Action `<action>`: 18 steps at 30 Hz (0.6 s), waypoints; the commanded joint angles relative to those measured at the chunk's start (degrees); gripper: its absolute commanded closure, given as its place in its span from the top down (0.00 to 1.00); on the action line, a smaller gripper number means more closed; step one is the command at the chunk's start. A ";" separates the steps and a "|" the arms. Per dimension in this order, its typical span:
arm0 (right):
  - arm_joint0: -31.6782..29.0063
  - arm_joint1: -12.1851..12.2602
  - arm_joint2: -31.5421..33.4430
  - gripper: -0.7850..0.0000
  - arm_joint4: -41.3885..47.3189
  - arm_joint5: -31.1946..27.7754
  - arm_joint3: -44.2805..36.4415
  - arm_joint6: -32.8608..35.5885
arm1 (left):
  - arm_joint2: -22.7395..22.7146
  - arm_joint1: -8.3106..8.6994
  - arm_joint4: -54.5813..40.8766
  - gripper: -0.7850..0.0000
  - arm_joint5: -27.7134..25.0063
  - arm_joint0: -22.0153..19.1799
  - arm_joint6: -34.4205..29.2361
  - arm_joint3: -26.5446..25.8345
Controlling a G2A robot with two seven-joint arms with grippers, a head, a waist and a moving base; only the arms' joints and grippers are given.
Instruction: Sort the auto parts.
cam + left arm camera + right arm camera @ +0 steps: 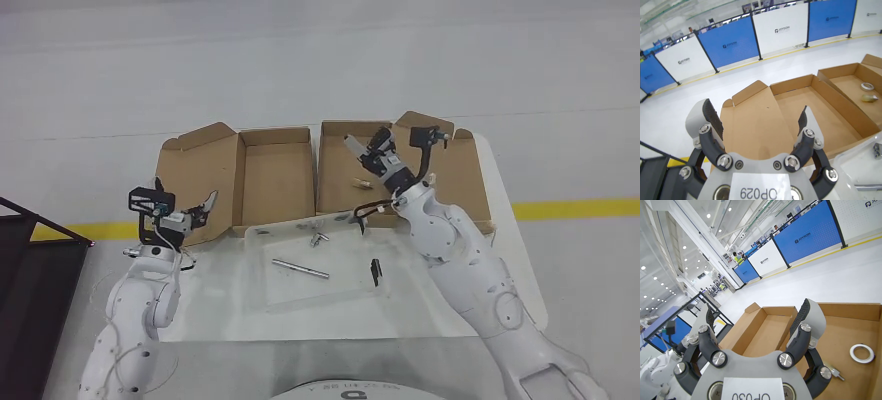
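Right hand [757, 313] wide, empty, over the right box [838, 332]; left hand [756, 109] the same by the left box [791, 98]. Rod [300, 268] and clip [375, 272] lie in the clear tray [340, 290]. Reaching in, I could knock its rim.

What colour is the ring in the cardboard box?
The ring is silvery metal; the right wrist view shows it best.

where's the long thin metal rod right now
In the top view the long thin metal rod lies flat in the clear plastic tray, left of the small black part and just in front of the left cardboard box.
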 commanded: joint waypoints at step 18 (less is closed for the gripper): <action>-4.34 0.94 5.23 1.00 -6.16 0.45 -1.09 -2.09 | -1.67 1.54 7.31 1.00 -19.88 7.99 0.86 -10.22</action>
